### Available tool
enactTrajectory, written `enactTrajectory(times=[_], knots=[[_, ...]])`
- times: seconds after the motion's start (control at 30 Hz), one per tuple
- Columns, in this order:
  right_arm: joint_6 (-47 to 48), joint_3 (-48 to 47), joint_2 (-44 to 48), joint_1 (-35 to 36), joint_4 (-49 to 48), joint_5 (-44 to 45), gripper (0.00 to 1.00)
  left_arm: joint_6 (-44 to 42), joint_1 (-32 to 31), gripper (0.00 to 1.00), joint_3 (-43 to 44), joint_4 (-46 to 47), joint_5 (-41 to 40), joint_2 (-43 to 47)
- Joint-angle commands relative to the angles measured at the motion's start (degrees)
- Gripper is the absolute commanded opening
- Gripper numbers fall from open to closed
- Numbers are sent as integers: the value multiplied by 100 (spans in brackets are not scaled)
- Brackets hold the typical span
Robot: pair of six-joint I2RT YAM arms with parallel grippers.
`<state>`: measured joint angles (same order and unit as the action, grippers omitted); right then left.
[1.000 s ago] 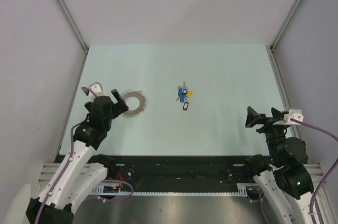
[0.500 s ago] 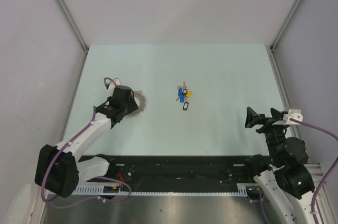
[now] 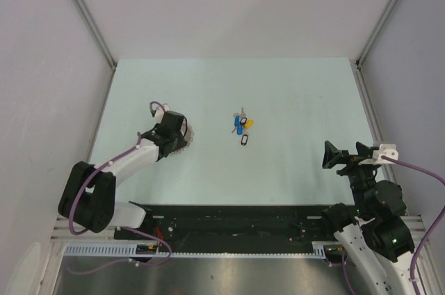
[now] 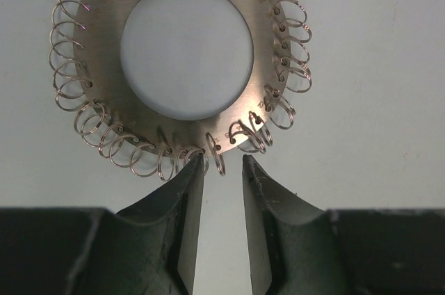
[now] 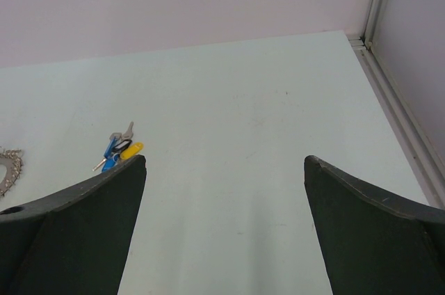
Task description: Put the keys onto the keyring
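Left tool [image 4: 222, 163] reached the silvery, loop-rimmed keyring [image 4: 160, 131].

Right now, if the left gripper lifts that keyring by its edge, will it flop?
The keyring looks like a flat metal plate, so probably stiff. Its rim loops are thin wire and may swing or snag the left gripper. Lying flat, it would likely slide, not roll.
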<state>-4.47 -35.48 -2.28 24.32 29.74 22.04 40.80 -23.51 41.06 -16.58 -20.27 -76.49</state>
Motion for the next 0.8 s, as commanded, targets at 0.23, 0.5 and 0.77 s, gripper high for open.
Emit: enactTrajectory(times=[0.23, 0.5, 0.77], knots=[[43, 15, 61, 73, -100, -7, 100, 332, -66, 29, 271, 304, 49, -656], [69, 15, 61, 100, -108, 10, 100, 262, -75, 13, 385, 296, 137, -815], [78, 15, 61, 109, -108, 10, 100, -212, -75, 0, 745, -64, -56, -490]])
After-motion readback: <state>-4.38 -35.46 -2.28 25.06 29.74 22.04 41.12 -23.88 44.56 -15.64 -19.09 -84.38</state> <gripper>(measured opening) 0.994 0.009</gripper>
